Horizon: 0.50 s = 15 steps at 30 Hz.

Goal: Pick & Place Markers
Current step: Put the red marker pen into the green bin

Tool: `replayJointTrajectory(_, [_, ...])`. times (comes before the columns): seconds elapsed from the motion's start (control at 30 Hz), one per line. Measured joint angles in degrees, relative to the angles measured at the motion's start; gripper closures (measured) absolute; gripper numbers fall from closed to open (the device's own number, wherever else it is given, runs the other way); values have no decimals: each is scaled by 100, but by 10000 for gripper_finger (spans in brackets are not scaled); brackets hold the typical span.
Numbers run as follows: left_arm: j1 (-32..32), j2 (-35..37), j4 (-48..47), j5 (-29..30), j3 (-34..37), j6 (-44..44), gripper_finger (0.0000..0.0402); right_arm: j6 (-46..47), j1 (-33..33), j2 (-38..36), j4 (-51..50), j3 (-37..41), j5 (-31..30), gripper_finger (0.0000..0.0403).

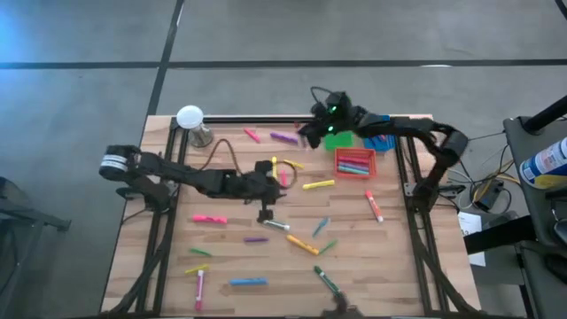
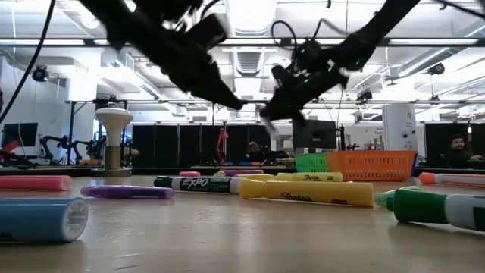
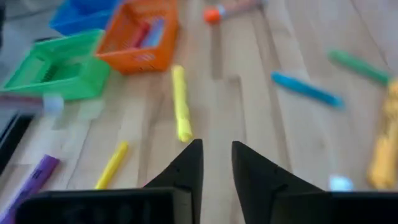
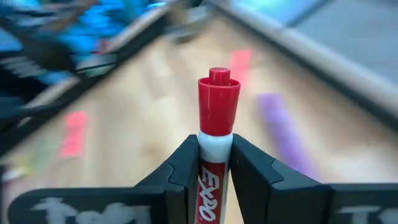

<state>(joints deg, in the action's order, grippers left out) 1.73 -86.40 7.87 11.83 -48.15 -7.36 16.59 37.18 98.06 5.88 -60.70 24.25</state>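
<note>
From above, markers [image 1: 306, 244] are seen scattered over the wooden table [image 1: 399, 266], mostly across its middle and near edge. The left gripper [image 1: 266, 214] is held over the table's middle; the right gripper [image 1: 312, 133] is held near the far edge, beside the green bin [image 1: 339, 140] and orange bin [image 1: 355, 163].

At table height, both arms are seen raised above the lying markers.

In the left wrist view, the left gripper's fingers [image 3: 186, 171] are slightly spread, with nothing between them.

In the right wrist view, a red-capped white marker [image 4: 217, 118] is pinched between the right gripper's fingers [image 4: 183, 168], its cap pointing forward.
</note>
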Motion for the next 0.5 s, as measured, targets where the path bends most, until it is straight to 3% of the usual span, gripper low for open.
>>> replayJointTrajectory(0.23, [-773, 326, 3663, -3, 1695, 603, 395, -193, 651, -905, -1587, -3, -2032, 328])
replayJointTrajectory(0.33, [-1132, 340, 4713, -187, 2168, 830, 397, -32, 902, -891, -1905, -2, -2332, 328])
replayJointTrajectory(0.5, [-1534, 340, 5522, -343, 2575, 940, 401, 183, 997, -430, -2256, -102, -2670, 328])
